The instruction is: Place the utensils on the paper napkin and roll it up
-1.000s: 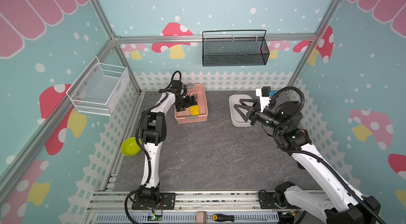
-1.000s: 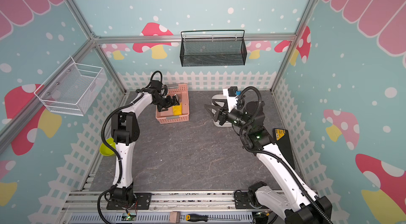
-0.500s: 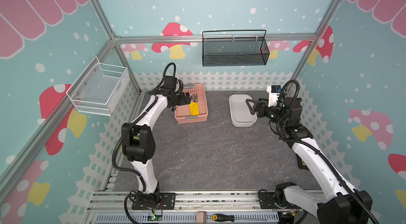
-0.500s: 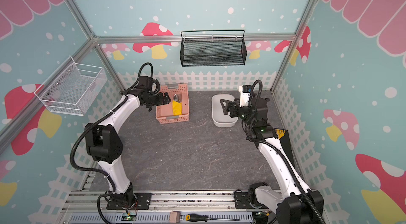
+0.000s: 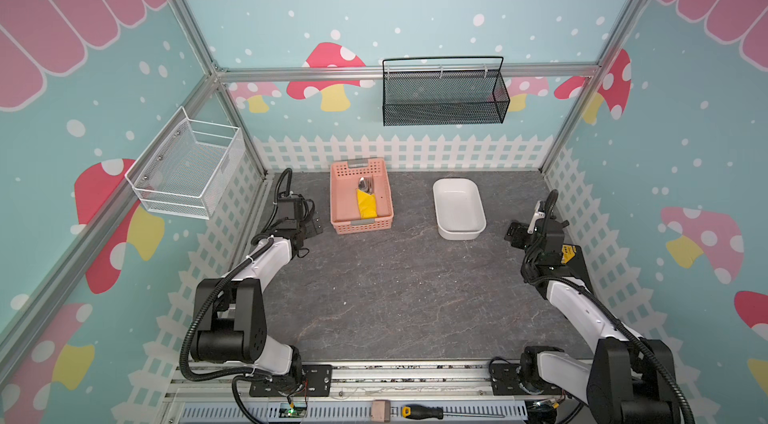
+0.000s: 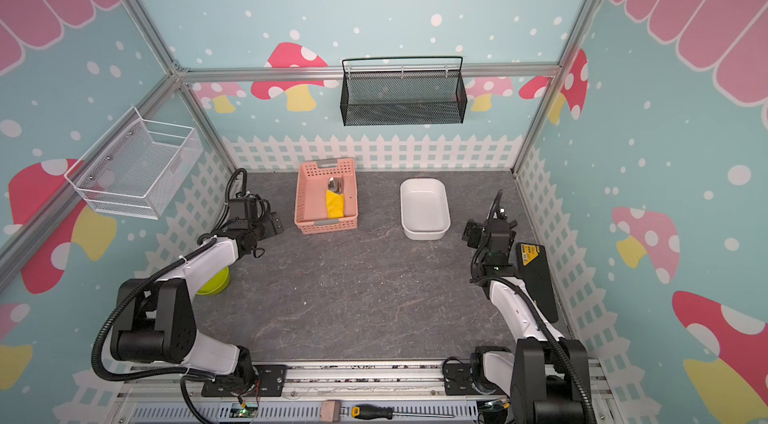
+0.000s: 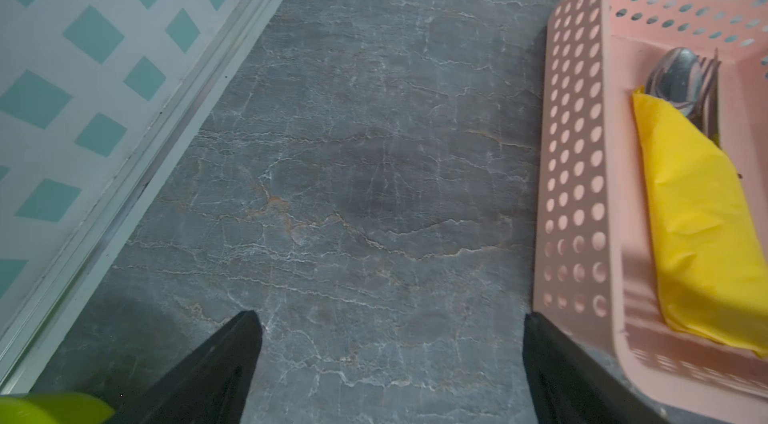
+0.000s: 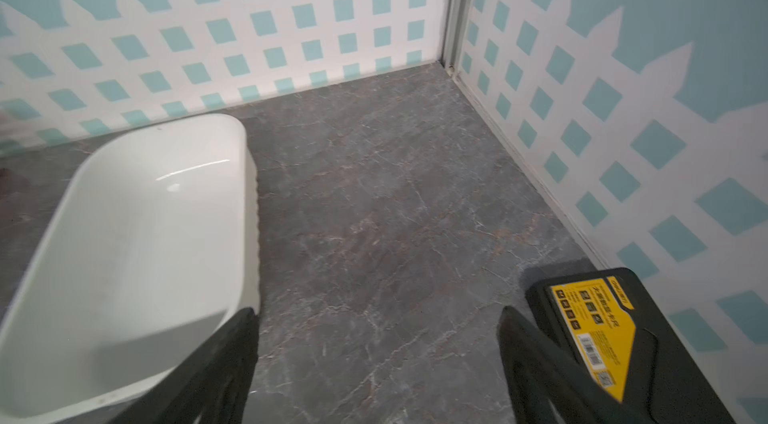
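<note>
Plainly, black case (image 8: 685, 359) bears a yellow label (image 8: 594, 326); print unreadable.

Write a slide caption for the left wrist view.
Left tool open above gray table beside pink basket holding yellow napkin wrapped around utensils.

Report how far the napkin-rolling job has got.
Done: the napkin is rolled around the utensils, heads sticking out, and lies in the pink basket. In hand: nothing; the left gripper and right gripper are open and empty. Left: nothing that shows.
</note>
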